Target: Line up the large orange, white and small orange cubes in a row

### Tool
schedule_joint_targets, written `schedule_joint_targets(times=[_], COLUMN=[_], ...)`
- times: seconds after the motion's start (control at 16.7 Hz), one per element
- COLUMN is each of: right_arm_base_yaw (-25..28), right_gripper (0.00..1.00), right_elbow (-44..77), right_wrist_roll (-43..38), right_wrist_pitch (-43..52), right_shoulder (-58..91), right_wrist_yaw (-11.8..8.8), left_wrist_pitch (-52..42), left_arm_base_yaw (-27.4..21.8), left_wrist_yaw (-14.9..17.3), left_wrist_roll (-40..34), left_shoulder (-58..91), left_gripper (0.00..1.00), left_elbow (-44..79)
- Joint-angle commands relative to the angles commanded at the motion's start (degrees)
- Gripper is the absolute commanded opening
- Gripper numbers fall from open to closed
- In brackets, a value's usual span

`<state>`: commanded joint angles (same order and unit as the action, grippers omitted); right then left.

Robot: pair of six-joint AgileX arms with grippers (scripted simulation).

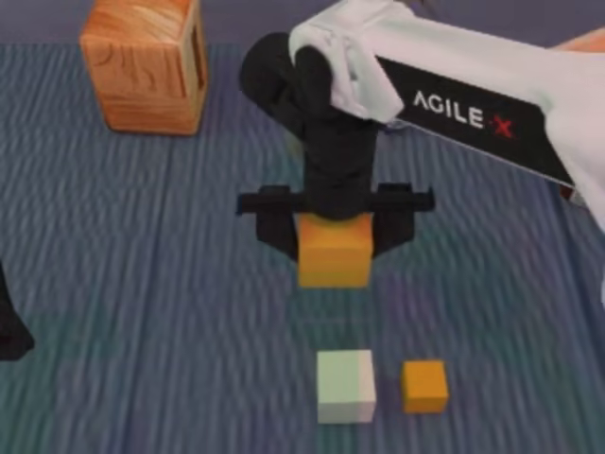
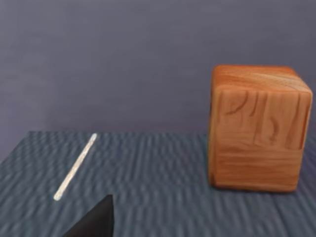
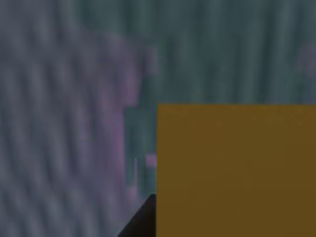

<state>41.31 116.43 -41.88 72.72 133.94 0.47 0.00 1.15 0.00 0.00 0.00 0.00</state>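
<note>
Right now your right gripper (image 1: 333,232) sits mid-table with its jaws pinching the large orange cube (image 1: 333,252), one finger on each side of it. Whether the cube rests on the table (image 1: 142,284) or hangs just above it, you cannot tell. Nearer the front edge, the white cube (image 1: 345,385) and the small orange cube (image 1: 424,386) stand side by side, close but apart, with open cloth between them and the held cube. To the left of the white cube you have bare room. The wood-grain box (image 1: 146,64) stands far off at the back left. Your left arm (image 1: 9,326) is parked at the left edge; its jaws cannot be judged.
</note>
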Motion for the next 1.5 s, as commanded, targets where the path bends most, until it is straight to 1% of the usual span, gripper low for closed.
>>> schedule_joint_targets(times=[0.18,0.3,0.42,0.48,0.84,1.26,1.5], right_arm_base_yaw=[9.64,15.01,18.35,19.13,19.16,19.28,19.32], right_gripper=[0.0,0.0,0.0,0.0,0.0,0.0,0.0], right_elbow=[1.54,2.41,3.01,3.16,2.19,-7.51,-8.16], right_wrist_roll=[-9.42,-14.8,-18.13,-18.89,-19.03,-19.1,-19.1], right_wrist_pitch=[1.79,2.59,2.96,3.03,1.93,-10.28,-10.98], right_shoulder=[0.4,0.27,-0.07,-0.2,0.05,2.28,2.44], right_wrist_yaw=[-0.06,-0.07,-0.03,0.0,-0.03,0.02,0.04], left_wrist_pitch=[0.0,0.0,0.0,0.0,0.0,0.0,0.0], left_arm_base_yaw=[0.0,0.0,0.0,0.0,0.0,0.0,0.0], left_wrist_yaw=[0.0,0.0,0.0,0.0,0.0,0.0,0.0], left_wrist_roll=[0.0,0.0,0.0,0.0,0.0,0.0,0.0], left_shoulder=[0.0,0.0,0.0,0.0,0.0,0.0,0.0], left_gripper=[1.0,1.0,1.0,1.0,1.0,1.0,1.0], left_elbow=[0.0,0.0,0.0,0.0,0.0,0.0,0.0])
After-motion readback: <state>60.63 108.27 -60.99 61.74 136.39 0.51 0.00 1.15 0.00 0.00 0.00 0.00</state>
